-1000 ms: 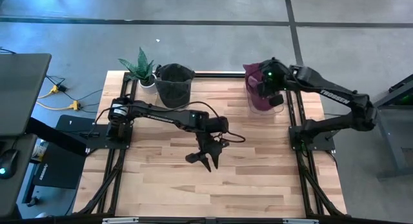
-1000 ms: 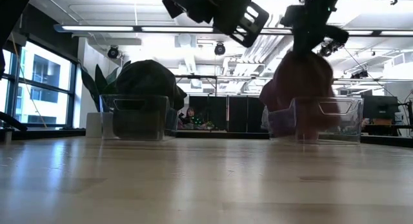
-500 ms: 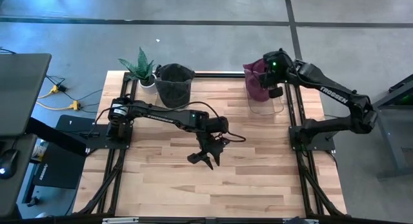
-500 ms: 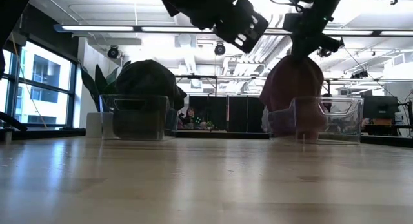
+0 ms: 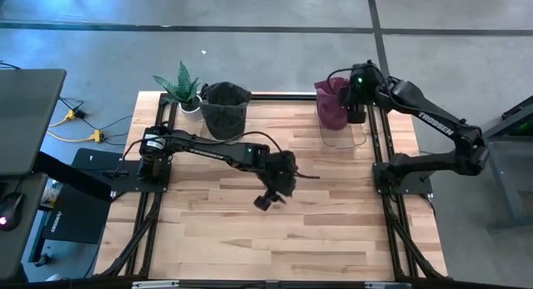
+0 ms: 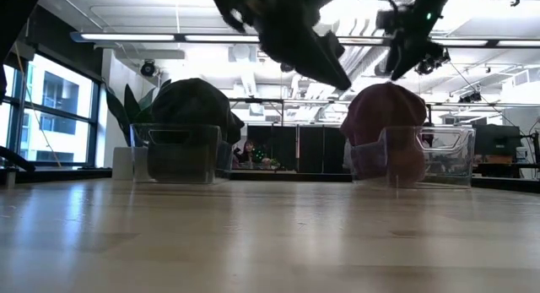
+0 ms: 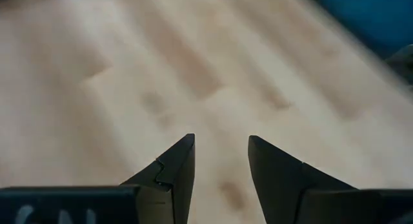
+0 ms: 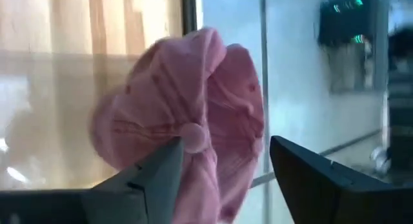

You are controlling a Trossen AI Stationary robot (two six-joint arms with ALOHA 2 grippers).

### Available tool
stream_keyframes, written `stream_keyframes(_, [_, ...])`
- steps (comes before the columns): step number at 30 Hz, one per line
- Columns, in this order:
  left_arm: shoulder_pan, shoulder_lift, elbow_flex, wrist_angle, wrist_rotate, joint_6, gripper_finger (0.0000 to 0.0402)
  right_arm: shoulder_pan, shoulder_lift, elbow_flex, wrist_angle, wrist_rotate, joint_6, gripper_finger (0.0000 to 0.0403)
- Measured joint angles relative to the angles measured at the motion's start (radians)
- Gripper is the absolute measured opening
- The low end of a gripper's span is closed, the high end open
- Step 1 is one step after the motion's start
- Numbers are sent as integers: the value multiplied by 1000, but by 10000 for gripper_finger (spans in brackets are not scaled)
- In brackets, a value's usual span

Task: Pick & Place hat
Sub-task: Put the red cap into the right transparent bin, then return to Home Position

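Pink hat [image 5: 331, 107], soft cloth cap w/ stitched panels and a button on top [image 8: 191, 135], sits crown-up in the clear bin [image 5: 343, 131] at the far right of the desk [image 5: 333, 222]. Low view shows its dome [image 6: 384, 107] rising above the bin's rim, lower part seen thru the clear wall [image 6: 439, 158].

Right gripper [image 5: 356, 96] hangs just above the hat, fingers [image 8: 155, 179] spread wide w/ the crown between them; holds nothing as far as wrist view shows, pads apart from the cloth.

2nd container: dark hat [image 5: 225, 96] fills the other clear bin [image 6: 175, 152] at far left-centre, bulging over its rim. Small potted plant [image 5: 181, 87] stands just beside that bin, on its left.

Left gripper [image 5: 268, 197] is over mid-desk, well apart from both bins, fingers [image 7: 171, 175] partly open w/ a clear gap, empty; only bare wood beneath it.
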Motion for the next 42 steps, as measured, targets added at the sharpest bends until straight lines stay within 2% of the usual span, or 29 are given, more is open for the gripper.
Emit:
stream_keyframes(3, [22, -9, 0, 21, -120, 16, 137, 79, -26, 27, -83, 12, 249, 237])
stream_keyframes(5, [52, -52, -2, 20, -123, 20, 137, 139, -49, 34, -130, -67, 428, 235])
stream_keyframes(7, [90, -80, 7, 83, -101, 19, 137, 201, -84, 16, -145, -179, 584, 225])
stream_keyframes(9, [134, -122, -1, 54, -60, -3, 137, 274, -124, -27, -128, -262, 707, 208])
stream_keyframes(13, [217, -193, 2, 37, 19, -13, 137, 443, -236, -168, -50, -286, 865, 161])
stream_keyframes(15, [255, -247, -1, -15, 70, -33, 137, 517, -302, -253, 25, -288, 942, 135])
stream_keyframes(18, [292, -321, -37, -1, 151, -99, 137, 622, -397, -383, 165, -287, 1046, 98])
stream_keyframes(20, [308, -383, -98, 15, 164, -138, 137, 682, -456, -464, 274, -294, 1077, 76])
stream_keyframes(23, [308, -514, -247, 82, 111, -242, 137, 756, -530, -575, 439, -301, 1095, 46])
stream_keyframes(28, [283, -805, -513, 188, -84, -368, 137, 821, -614, -701, 672, -293, 1090, 7])
stream_keyframes(30, [278, -914, -613, 245, -157, -410, 137, 829, -633, -734, 743, -293, 1071, 3])
stream_keyframes(35, [261, -1188, -839, 287, -251, -514, 137, 832, -657, -769, 782, -288, 1068, 12])
stream_keyframes(42, [262, -1483, -1088, 235, -328, -768, 137, 847, -663, -769, 794, -145, 1028, 3])
